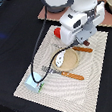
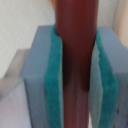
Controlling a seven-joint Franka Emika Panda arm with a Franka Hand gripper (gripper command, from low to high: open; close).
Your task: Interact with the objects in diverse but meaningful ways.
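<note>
Clamped between the gripper's point(image 2: 75, 75) teal pads point(image 2: 52, 75) is the dark brown sausage point(image 2: 75, 50); the wrist view shows it standing lengthwise in the narrow gap, both pads pressed against its sides. So one object is in hand, and from the exterior view I'd judge the arm point(image 1: 77, 19) is holding it up over the placemat, beyond the tan plate point(image 1: 68, 62), though the white body of the arm hides the fingers themselves there.

Taking the plate as the marker and going from the exterior view's left: the pale-blue-and-white milk carton point(image 1: 31, 84) sits well apart from the plate, near the corner of the striped placemat point(image 1: 91, 87), looking untouched. An orange-handled fork point(image 1: 64, 72) lies just beside the plate's near edge. Another orange handle point(image 1: 83, 49) pokes out just past the plate's far edge, on the exterior view's right. A bit of red point(image 1: 56, 33), likely the tomato, peeks out beyond the plate, mostly behind the arm; I can't tell more. A little flat white piece lies on the plate.

As a judgement: the sausage is picked but not yet set anywhere, and the carton and tomato remain to be handled.
</note>
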